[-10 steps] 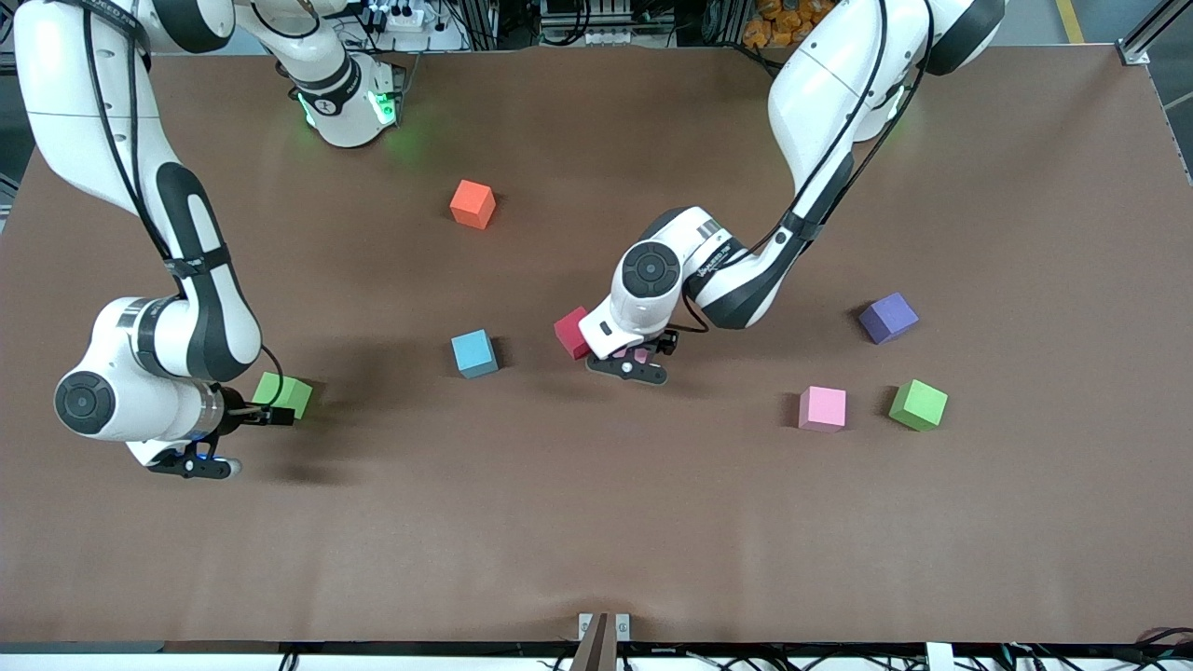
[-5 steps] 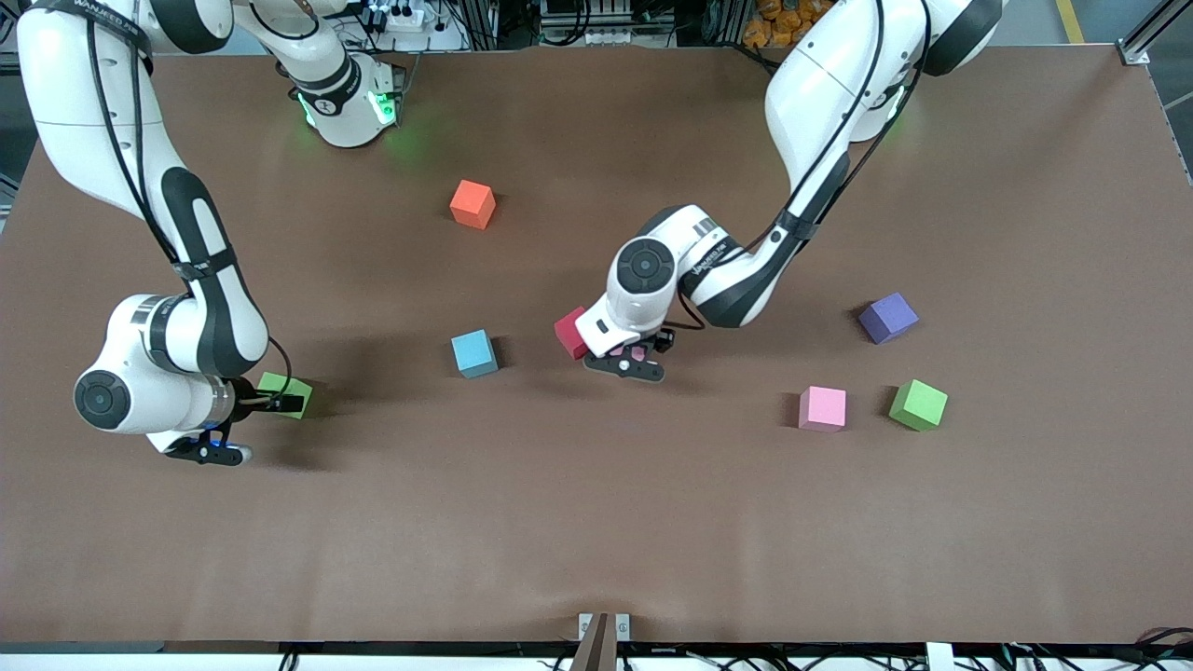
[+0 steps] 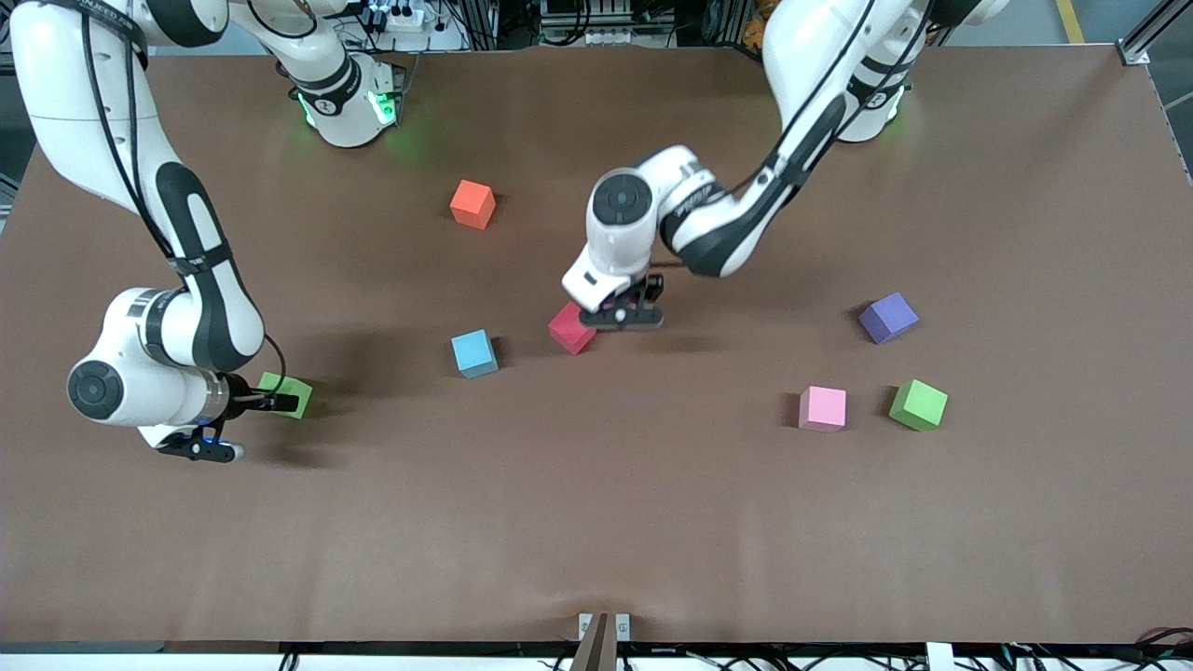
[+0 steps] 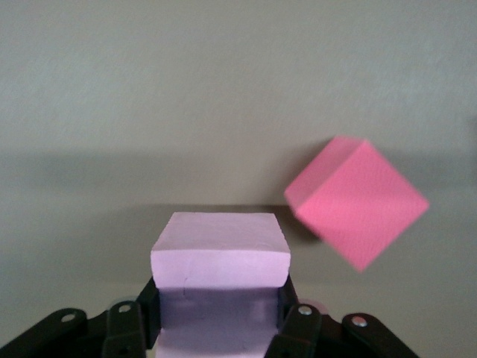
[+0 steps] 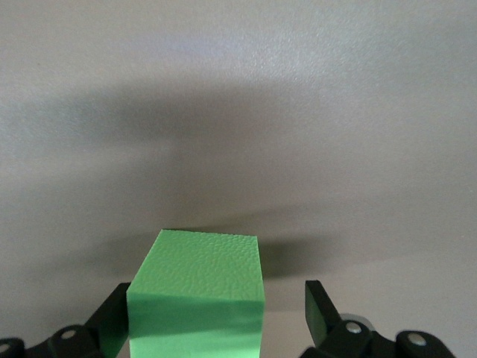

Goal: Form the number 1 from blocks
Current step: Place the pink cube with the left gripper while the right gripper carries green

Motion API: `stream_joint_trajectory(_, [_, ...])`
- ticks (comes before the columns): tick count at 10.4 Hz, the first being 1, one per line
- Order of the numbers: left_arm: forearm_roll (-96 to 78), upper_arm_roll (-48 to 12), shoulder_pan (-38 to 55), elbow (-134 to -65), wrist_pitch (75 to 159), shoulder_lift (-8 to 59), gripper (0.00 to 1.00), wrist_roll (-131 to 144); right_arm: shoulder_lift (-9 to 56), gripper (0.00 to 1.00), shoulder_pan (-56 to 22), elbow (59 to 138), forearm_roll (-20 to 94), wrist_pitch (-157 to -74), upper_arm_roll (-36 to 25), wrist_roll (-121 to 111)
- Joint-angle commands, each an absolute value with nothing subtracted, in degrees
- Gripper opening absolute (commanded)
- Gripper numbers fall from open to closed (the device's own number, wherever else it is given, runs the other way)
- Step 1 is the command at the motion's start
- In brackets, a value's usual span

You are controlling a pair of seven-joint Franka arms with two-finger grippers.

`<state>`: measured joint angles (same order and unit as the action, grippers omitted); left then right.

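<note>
At the desk's right-arm end, you are straddling a lime green block (image 3: 287,393) with the right end effector (image 3: 253,403), fingers spread wide and not yet pinching: centre it before squeezing. Near mid-desk, your left end effector (image 3: 623,315) is pinching a light pink block (image 4: 220,261) just beside the red block (image 3: 571,328); be carrying it level, clear of red.

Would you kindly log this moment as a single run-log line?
left gripper: shut on light pink block, raised beside red block | right gripper: open around lime green block on table
</note>
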<state>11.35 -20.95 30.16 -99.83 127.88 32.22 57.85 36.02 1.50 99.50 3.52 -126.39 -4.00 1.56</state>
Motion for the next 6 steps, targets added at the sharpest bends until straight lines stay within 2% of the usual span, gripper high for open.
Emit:
stream_joint_trajectory(1, [10.3, -25.6, 29.6, -107.9, 128.4, 27.3, 0.00, 66.2, 33.0, 1.00, 2.7, 104.3, 4.4, -129.3, -3.5, 1.2])
stream_joint_trajectory(3, [10.7, -28.4, 31.2, -109.7, 129.5, 28.0, 0.00, 70.8, 33.4, 1.00, 2.7, 104.7, 5.6, -129.2, -3.5, 1.3])
stream_joint_trajectory(5, [12.3, -28.5, 33.5, -115.1, 136.7, 28.0, 0.00, 70.8, 33.5, 1.00, 2.7, 104.9, 6.7, -129.2, -3.4, 1.3])
stream_joint_trajectory(6, [13.3, -28.6, 34.3, -117.8, 140.1, 27.8, 0.00, 70.8, 33.5, 0.55, 2.7, 105.1, 6.9, -129.0, -3.4, 1.2])
